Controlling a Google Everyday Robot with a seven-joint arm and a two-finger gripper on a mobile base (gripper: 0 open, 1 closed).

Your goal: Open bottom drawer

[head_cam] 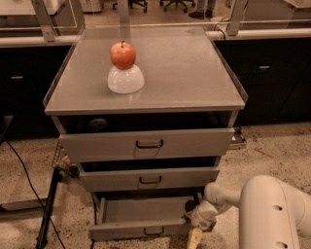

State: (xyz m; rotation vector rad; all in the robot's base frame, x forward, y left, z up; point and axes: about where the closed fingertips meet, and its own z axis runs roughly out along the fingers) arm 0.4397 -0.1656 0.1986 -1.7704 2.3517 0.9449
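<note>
The pincer (195, 237) sits at five o'clock, by the right front corner of the bottom drawer (141, 214), which stands pulled out at six o'clock; spread or pressed together, I cannot tell.

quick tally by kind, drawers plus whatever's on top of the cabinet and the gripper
drawers: 3 (top drawer, middle drawer, bottom drawer)
apple: 1
white bowl: 1, upside down under the apple
gripper: 1, at the bottom drawer's right front corner
total: 6

Office: swivel chairs (175, 4), long counters (272, 34)
</note>
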